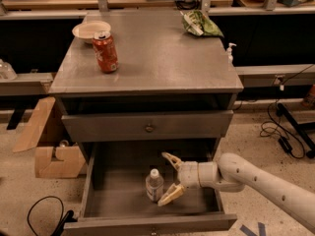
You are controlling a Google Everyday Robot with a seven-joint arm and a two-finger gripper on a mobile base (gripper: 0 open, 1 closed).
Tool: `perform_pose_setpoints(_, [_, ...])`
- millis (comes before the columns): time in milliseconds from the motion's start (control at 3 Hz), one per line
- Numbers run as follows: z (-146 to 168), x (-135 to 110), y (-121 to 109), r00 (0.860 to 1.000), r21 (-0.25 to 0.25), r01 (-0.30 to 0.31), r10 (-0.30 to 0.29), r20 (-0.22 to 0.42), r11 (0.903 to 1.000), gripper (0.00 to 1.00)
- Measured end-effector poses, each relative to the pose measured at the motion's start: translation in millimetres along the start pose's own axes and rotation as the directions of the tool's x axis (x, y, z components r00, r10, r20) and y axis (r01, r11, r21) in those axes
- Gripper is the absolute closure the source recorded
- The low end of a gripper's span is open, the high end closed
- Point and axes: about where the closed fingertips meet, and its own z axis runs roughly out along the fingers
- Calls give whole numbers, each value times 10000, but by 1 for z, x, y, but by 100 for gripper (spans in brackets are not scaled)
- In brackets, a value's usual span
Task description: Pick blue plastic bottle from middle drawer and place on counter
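The blue plastic bottle (154, 184), clear with a white cap, stands upright on the floor of the open middle drawer (118, 195). My gripper (168, 179) reaches in from the right on a white arm, open, with its tan fingers (171, 195) spread just right of the bottle, one above and one below its level. It does not hold the bottle. The grey counter (162, 58) tops the cabinet above.
On the counter stand a red soda can (106, 51), a white bowl (91, 31) and a green bag (199, 23). A white pump bottle (230, 51) stands behind the right edge. A cardboard box (51, 144) sits left of the cabinet. Cables lie on the floor at right.
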Motion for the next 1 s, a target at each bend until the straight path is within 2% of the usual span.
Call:
perform_pose_setpoints(333, [20,14,-10,9999,-177,122,-120,100,9998,0])
perform_pose_setpoints(667, [32,27,-5,9990,-133,-225,230,383,9997,0])
perform_pose_setpoints(1000, [43,31,11,9936,-172,-738,750,844,9971,17])
